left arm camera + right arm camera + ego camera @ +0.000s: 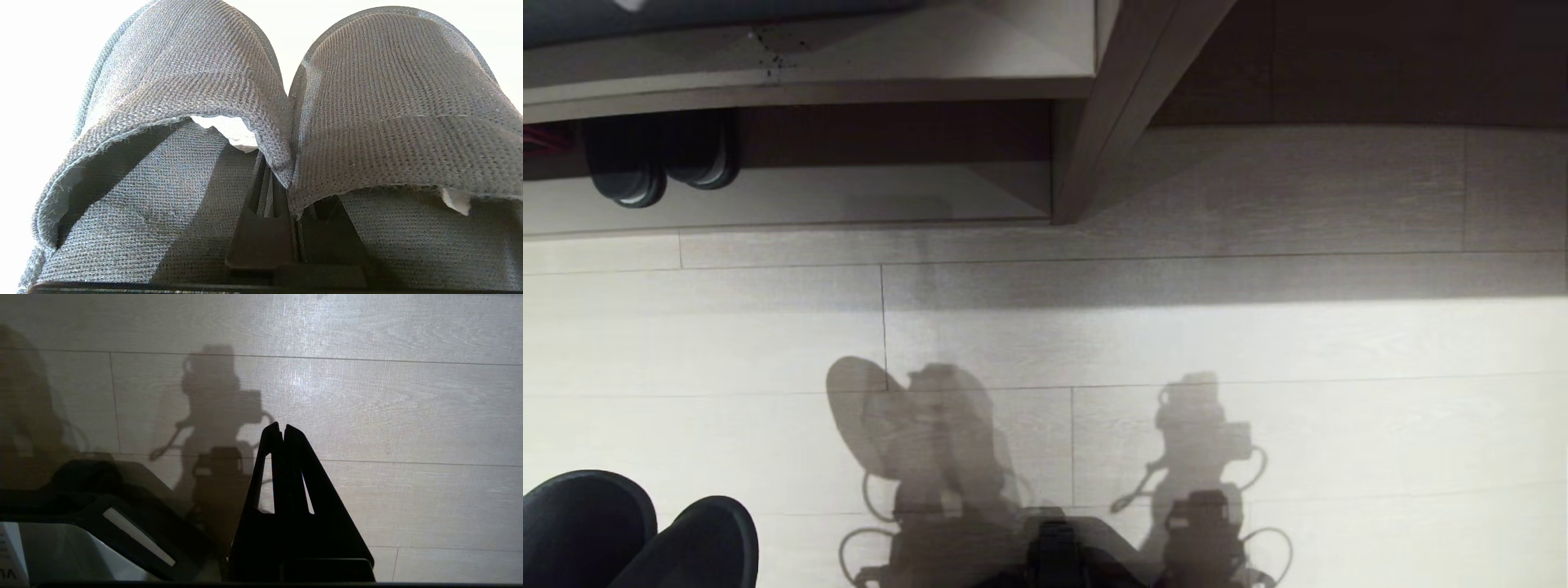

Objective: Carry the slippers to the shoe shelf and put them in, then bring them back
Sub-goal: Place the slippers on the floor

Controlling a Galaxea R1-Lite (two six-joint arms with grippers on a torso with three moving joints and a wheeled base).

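The slippers (637, 535) show at the lower left corner of the head view as two rounded charcoal toes, side by side and raised above the pale wood-grain floor (1258, 343). In the left wrist view the same pair (196, 102) fills the frame: two woven fabric uppers pressed together along their inner edges, with white paper stuffing (233, 130) showing inside the openings. The left gripper (282, 192) sits between the two slippers, its dark fingers (261, 228) drawn tight together on the inner edges of the pair, so both slippers hang from that one pinch.

The shoe shelf (792, 204) lies across the upper left of the head view, a low cubby with a pale base board, a dark back and a grey side panel (1086, 155) closing its right end. Inside it, at the far left, stands another dark pair of slippers (658, 159) with a paler sole rim, toes toward the camera. A small patch of red (543, 135) shows at the extreme left edge inside the cubby; what it is cannot be told. The rest of the base board is bare.

The right gripper (282, 428) hangs over the floor in the right wrist view, its black fingers (298, 477) closed flat against each other with nothing between them. Shadows of both arms (1192, 457) fall on the floor at lower centre of the head view.
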